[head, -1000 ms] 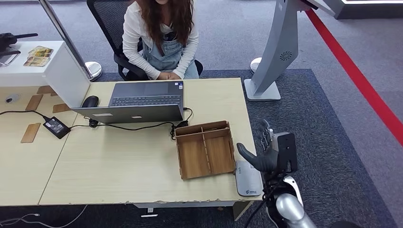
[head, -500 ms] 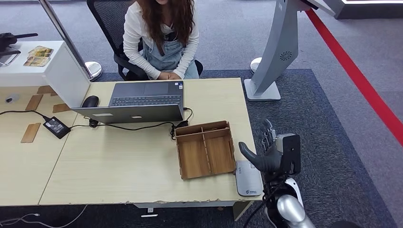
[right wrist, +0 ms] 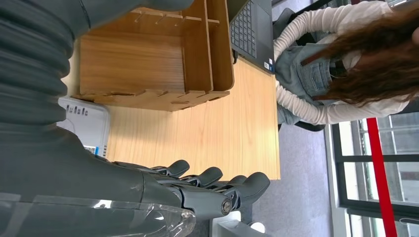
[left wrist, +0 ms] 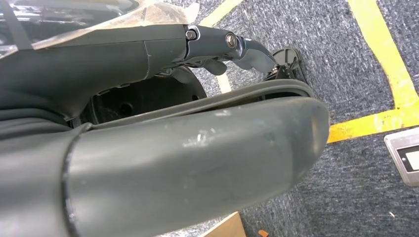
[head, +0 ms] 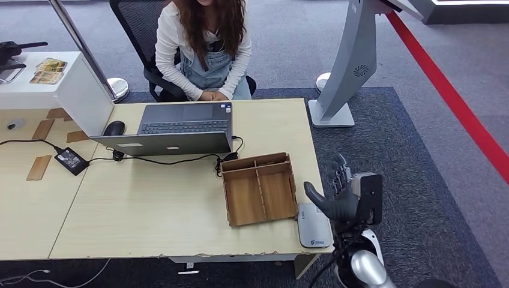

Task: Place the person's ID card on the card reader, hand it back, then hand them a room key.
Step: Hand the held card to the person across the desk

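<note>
My right hand [head: 346, 197] is raised just off the table's right edge, fingers spread and upright, thumb out toward the table, holding nothing. Right below its thumb, the white card reader [head: 314, 224] lies flat on the table's near right corner. In the right wrist view the dark fingers [right wrist: 212, 183] stretch out bare past the card reader [right wrist: 87, 124]. A person [head: 204, 45] sits at the far side with both hands together at the table edge. My left hand [left wrist: 163, 49] hangs over grey carpet, its fingers extended and nothing in it.
A wooden tray [head: 259, 189] with several compartments of bare wood stands left of the reader. An open laptop [head: 174, 127], a mouse [head: 113, 128] and cables lie toward the person. A grey kiosk stand [head: 351, 66] rises to the right, beyond the table.
My right hand has drifted slightly to the right and lower in the head view, still spread and holding nothing. The person and the table items have not moved.
</note>
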{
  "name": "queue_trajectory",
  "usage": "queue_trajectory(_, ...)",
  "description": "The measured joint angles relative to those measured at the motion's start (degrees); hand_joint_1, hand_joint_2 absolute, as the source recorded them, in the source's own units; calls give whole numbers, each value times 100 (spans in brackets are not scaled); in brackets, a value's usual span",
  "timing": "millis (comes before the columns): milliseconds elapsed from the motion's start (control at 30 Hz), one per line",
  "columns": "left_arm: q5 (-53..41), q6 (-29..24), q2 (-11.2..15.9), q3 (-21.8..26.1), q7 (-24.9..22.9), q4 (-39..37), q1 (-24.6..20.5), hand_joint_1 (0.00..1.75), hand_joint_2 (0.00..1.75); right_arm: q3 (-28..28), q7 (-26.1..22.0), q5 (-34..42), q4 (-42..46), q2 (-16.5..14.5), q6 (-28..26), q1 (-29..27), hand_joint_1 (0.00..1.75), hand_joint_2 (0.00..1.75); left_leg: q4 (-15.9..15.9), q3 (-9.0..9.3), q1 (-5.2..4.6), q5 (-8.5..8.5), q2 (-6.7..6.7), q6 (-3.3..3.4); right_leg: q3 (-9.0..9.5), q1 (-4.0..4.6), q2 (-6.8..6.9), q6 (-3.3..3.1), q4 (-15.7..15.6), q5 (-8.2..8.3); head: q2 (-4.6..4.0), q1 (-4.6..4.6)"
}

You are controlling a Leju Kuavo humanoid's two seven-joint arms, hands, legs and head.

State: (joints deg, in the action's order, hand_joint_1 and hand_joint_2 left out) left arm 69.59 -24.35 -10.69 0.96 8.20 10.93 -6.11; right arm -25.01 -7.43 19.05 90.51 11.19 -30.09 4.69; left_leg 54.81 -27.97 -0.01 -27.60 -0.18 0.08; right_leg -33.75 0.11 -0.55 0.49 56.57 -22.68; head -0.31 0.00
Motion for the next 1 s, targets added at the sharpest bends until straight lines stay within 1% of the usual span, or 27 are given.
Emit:
queue_trajectory(700,0,-17,23,0,-99,0,-3,0,0,33,-43,58,150,31,-82,-106,0,175,0,0,0,-1,0,2,0,0,0,0,0,0,-1,0)
queue_trajectory(1000,-5,-18,31,-1,-139,0,-3,0,0,40,-47,86,219,121,-87,-133,0,175,0,0,0,-2,0,2,0,0,0,0,0,0,0,0)
